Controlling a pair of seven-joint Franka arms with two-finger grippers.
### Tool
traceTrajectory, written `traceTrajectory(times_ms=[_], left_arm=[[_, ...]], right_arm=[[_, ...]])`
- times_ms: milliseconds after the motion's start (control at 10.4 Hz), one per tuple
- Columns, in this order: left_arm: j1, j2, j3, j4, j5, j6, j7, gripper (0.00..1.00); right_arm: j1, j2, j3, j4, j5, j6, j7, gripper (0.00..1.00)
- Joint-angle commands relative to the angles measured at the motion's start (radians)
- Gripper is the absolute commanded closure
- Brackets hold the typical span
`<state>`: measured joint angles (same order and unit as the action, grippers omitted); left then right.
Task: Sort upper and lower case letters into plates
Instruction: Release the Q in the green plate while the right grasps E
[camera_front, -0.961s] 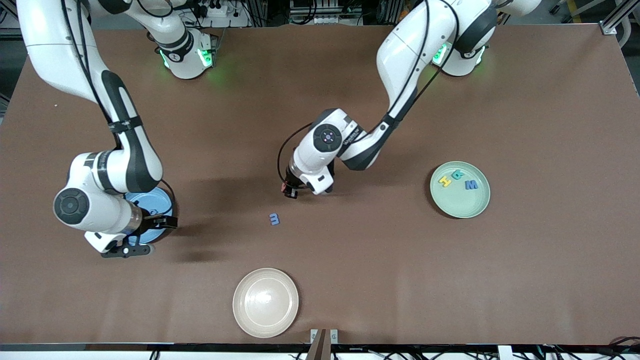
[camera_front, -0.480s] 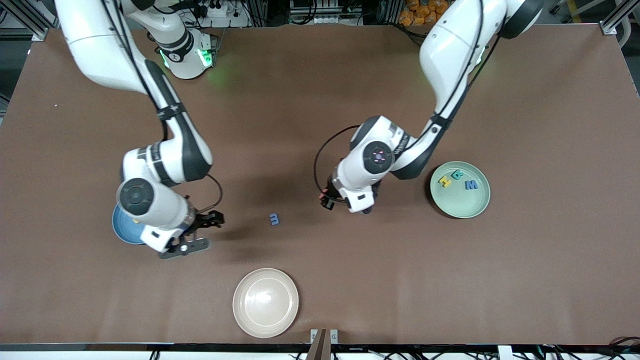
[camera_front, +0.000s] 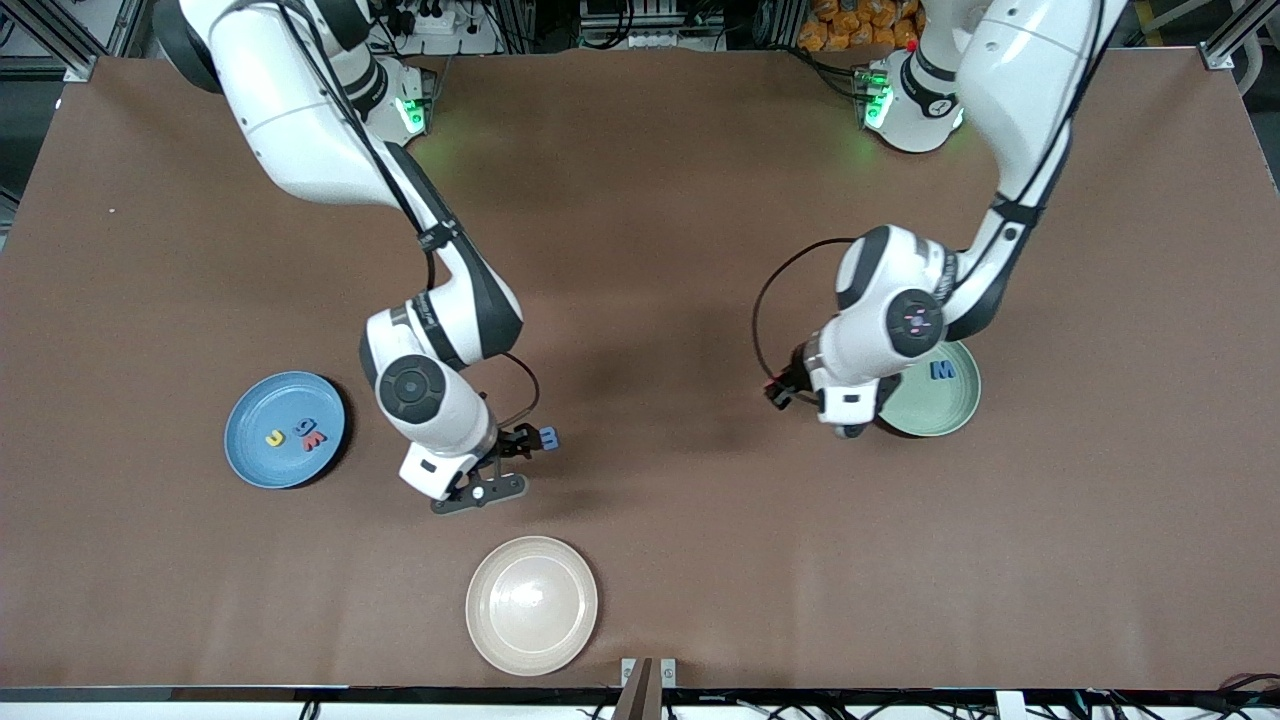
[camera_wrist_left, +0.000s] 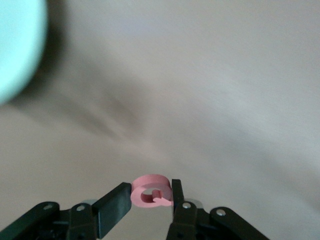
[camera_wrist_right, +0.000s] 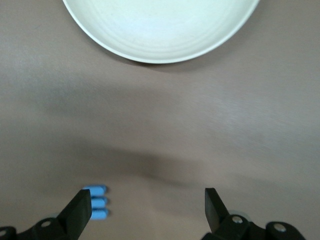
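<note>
A small red Q (camera_wrist_left: 152, 190) is pinched between the fingers of my left gripper (camera_wrist_left: 150, 192), which hangs over the bare table beside the mint green plate (camera_front: 950, 405). The left arm covers part of that plate, and only a blue M (camera_front: 942, 370) shows in it. My right gripper (camera_front: 520, 447) is open low over the table. A blue lower case m (camera_front: 549, 437) lies on the mat just beside one of its fingers (camera_wrist_right: 80, 210). The blue plate (camera_front: 250, 460), toward the right arm's end, holds a yellow u (camera_front: 274, 438), a blue letter and a red letter (camera_front: 309, 435).
A cream-beige plate (camera_front: 532, 605) with nothing in it sits near the table's front edge, nearer to the front camera than the blue m. It also shows in part at the top of the right wrist view as the cream-beige plate (camera_wrist_right: 160, 25). Brown mat covers the table.
My right gripper left the blue plate and swung over to the blue m. My left gripper carried the red Q from mid-table to beside the mint green plate, hiding two of its letters.
</note>
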<state>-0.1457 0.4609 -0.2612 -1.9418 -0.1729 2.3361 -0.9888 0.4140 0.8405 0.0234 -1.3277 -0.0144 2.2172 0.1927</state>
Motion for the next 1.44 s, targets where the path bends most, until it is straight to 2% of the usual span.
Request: traceTrajectory(times_ms=[0, 96, 288, 480, 672, 768, 1249, 1345], left_arm=[[0.122, -0.165, -0.018, -0.189, -0.037, -0.047, 0.241, 0.85], [0.161, -0.185, -0.016, -0.195, -0.034, -0.105, 0.328, 0.82], [0.27, -0.202, -0.016, -0.244, -0.033, -0.115, 0.515, 0.81], [0.36, -0.161, -0.015, -0.221, -0.022, -0.11, 0.658, 0.82], [0.368, -0.078, -0.01, -0.146, 0.005, -0.086, 0.682, 0.82], [0.364, -0.053, -0.012, -0.144, 0.012, -0.042, 0.68, 0.82], [0.35, 0.017, -0.01, -0.069, 0.016, -0.015, 0.684, 0.81], [0.35, 0.024, -0.01, -0.068, 0.016, -0.015, 0.684, 0.47]], right_arm=[[0.052, 0.089, -0.007, 0.105, 0.007, 0.016, 0.1, 0.0], [0.067, 0.1, -0.008, 0.105, 0.004, 0.031, 0.12, 0.0], [0.068, 0.101, -0.008, 0.094, -0.002, 0.03, 0.109, 0.0], [0.068, 0.092, -0.008, 0.056, 0.005, 0.013, 0.123, 0.0], [0.069, 0.089, -0.008, 0.041, 0.01, -0.004, 0.126, 0.0], [0.072, 0.088, -0.008, 0.029, 0.01, -0.004, 0.137, 0.0], [0.11, 0.077, -0.008, 0.008, 0.007, 0.006, 0.189, 0.0], [0.112, 0.077, -0.008, 0.008, 0.004, 0.009, 0.192, 0.0]])
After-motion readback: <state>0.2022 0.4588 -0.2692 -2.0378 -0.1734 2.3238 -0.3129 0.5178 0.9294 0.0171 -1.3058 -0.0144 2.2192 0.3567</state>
